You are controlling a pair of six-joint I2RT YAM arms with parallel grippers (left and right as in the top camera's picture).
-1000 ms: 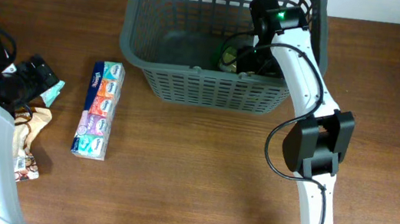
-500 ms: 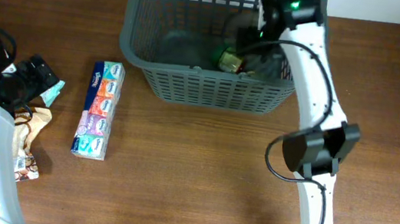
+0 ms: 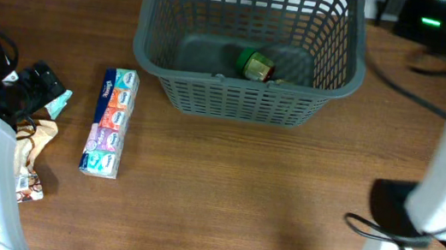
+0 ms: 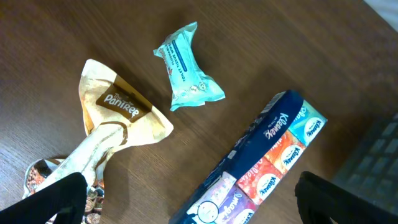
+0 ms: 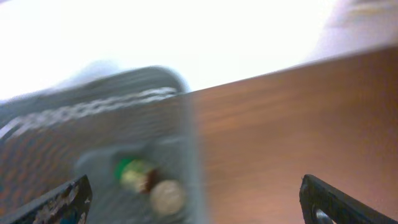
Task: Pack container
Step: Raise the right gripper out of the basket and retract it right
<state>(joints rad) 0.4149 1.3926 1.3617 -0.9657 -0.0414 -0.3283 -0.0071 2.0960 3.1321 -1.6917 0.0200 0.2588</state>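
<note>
Overhead, the container (image 3: 243,102) sits top centre, a small green-gold item (image 3: 257,64) on its floor. Left wrist view: the left gripper (image 4: 189,198) gapes empty over a tissue pack (image 4: 261,168) at lower right. Blurred right wrist view: the right gripper (image 5: 196,199) is released, container lower left.

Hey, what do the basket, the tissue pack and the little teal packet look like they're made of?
Basket: moulded plastic, matt dark grey, judging by its lattice walls and thick rounded rim.
Tissue pack: probably clear glossy film over printed packets; it shows sheen.
Teal packet: thin plastic wrapper, likely, with crimped, creased ends.
</note>
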